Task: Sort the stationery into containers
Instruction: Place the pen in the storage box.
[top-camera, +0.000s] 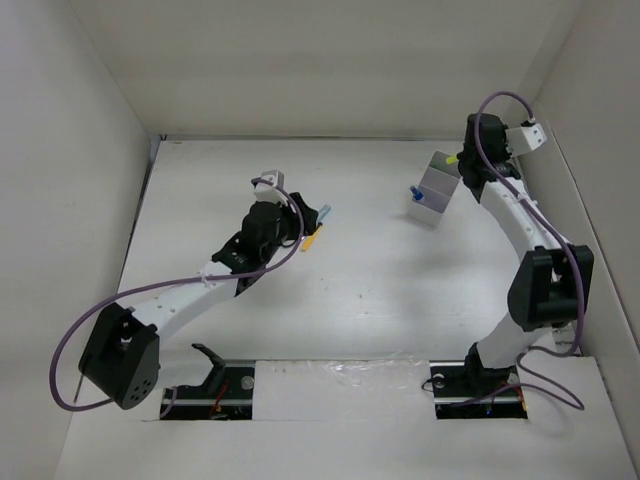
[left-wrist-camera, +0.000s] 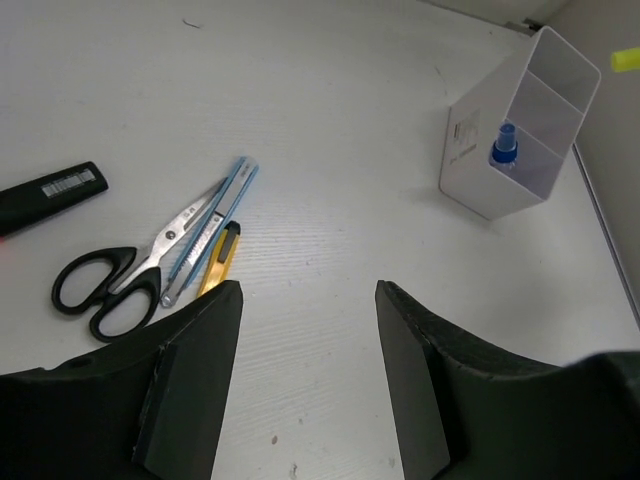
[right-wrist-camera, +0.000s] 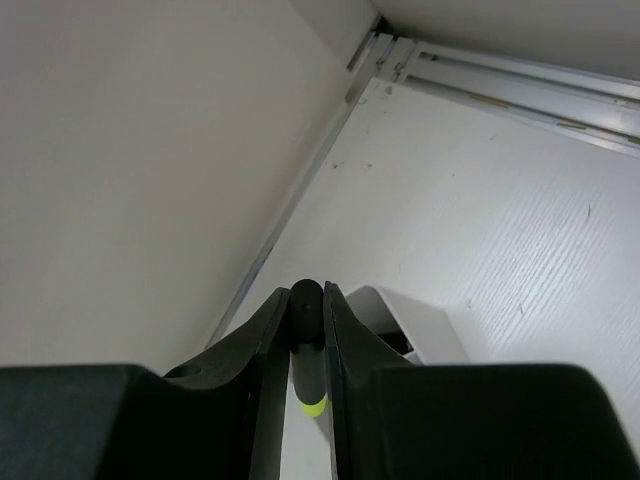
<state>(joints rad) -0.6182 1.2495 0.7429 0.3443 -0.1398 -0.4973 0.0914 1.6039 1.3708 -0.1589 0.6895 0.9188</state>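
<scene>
Stationery is split between the two sides of the worktop (left-wrist-camera: 350, 120). Your right hand (right-wrist-camera: 306, 305) has its fingers pressed tight on the green-and-black highlighter (right-wrist-camera: 305, 330). It grips the black barrel, and the yellow-green tip pokes out below the fingers. In the top view that hand sits at the far right, over the far end of the white tray (left-wrist-camera: 470, 160). You can tell from these views that the tip is not inside a compartment.

The tray stands at the far right of the worktop, well apart from the loose items, with its three compartments open upward. The blue-capped bottle (left-wrist-camera: 503, 150) stands in the end compartment closest to your left arm.

Your left hand (left-wrist-camera: 308, 385) is spread wide with nothing between its fingers, and it hovers over the middle of the worktop. Just beyond it lies a small cluster, left of the tray. The black-handled scissors (left-wrist-camera: 120, 280) lie flat with their blades closed. The silver-blue pen (left-wrist-camera: 222, 210) lies along those blades and looks to be touching them. The short yellow stick (left-wrist-camera: 218, 262) lies just beside the pen, with its dark end pointing away from the hand. A black marker (left-wrist-camera: 50, 190) with a barcode label lies apart from the scissors, and the edge of the wrist view cuts off one end of it.
</scene>
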